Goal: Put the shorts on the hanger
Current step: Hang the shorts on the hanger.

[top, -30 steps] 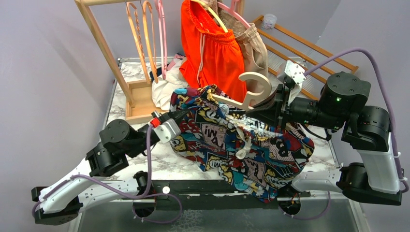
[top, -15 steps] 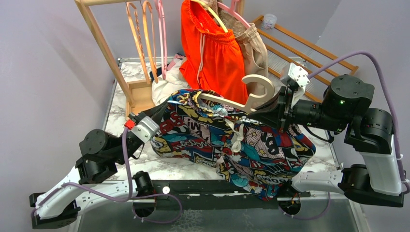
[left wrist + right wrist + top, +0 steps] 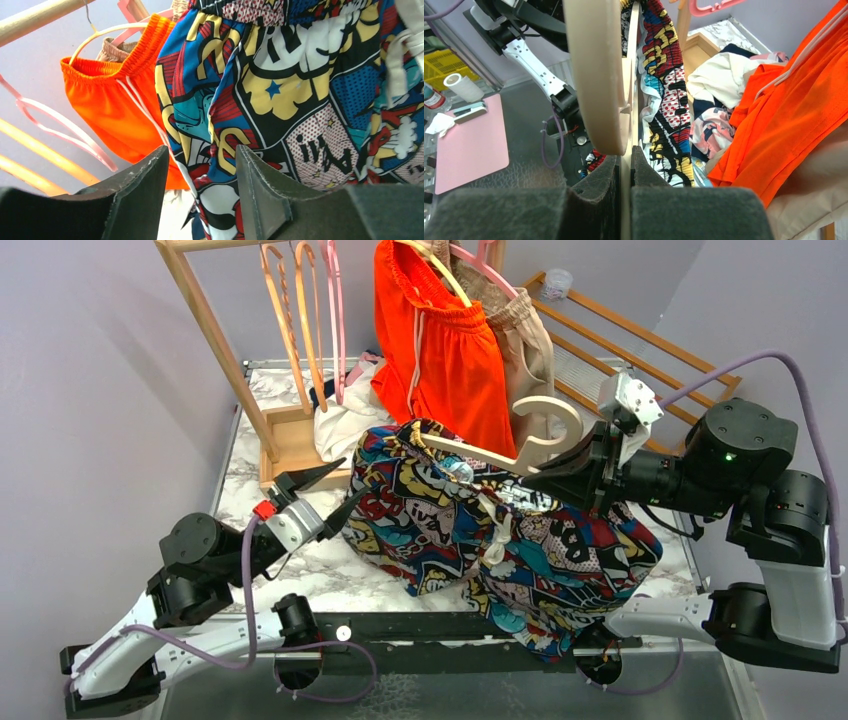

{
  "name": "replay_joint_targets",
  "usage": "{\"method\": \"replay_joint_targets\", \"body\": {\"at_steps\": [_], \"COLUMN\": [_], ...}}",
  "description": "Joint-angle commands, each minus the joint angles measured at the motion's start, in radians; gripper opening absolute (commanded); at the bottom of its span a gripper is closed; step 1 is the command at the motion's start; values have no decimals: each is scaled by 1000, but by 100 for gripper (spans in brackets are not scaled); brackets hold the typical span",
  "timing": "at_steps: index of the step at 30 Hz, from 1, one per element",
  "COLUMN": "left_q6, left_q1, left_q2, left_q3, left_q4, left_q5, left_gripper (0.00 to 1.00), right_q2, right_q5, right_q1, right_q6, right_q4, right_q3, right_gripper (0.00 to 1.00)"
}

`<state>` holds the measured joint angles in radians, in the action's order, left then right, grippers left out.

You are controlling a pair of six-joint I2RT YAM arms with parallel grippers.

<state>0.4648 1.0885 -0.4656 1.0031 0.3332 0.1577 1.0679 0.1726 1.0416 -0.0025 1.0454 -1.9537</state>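
Observation:
The comic-print shorts hang over the cream hanger, bunched on its left arm and trailing past the table's near edge. My right gripper is shut on the hanger below its hook; in the right wrist view the jaws pinch the hanger edge-on, with the shorts behind. My left gripper is open just left of the shorts, holding nothing. In the left wrist view its fingers stand apart with the shorts hanging just beyond the tips.
A wooden rack at the back left carries orange and pink hangers. Plain orange shorts and beige shorts hang behind. A clothes pile lies by the rack's base. A slatted wooden frame stands at the back right.
My left gripper let go of the shorts' edge, opened and drew back left. The stretched fabric fell back toward the hanger. The right arm carried the hanger slightly right.

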Motion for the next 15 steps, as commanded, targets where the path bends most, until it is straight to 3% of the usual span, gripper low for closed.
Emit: {"method": "replay_joint_targets", "body": {"at_steps": [1,15], "left_q6": [-39,-33], "left_q1": [-1,-1], "left_q2": [12,-246], "left_q3": [81,313], "left_q4": [5,-131], "left_q5": [-74,-349], "left_gripper": [56,63], "right_q2": [3,74], "right_q5": [11,26], "right_q1": [3,3], "right_q6": [-19,-40], "right_q4": [-29,-48], "right_q3": [-45,-2], "right_gripper": [1,1]}}
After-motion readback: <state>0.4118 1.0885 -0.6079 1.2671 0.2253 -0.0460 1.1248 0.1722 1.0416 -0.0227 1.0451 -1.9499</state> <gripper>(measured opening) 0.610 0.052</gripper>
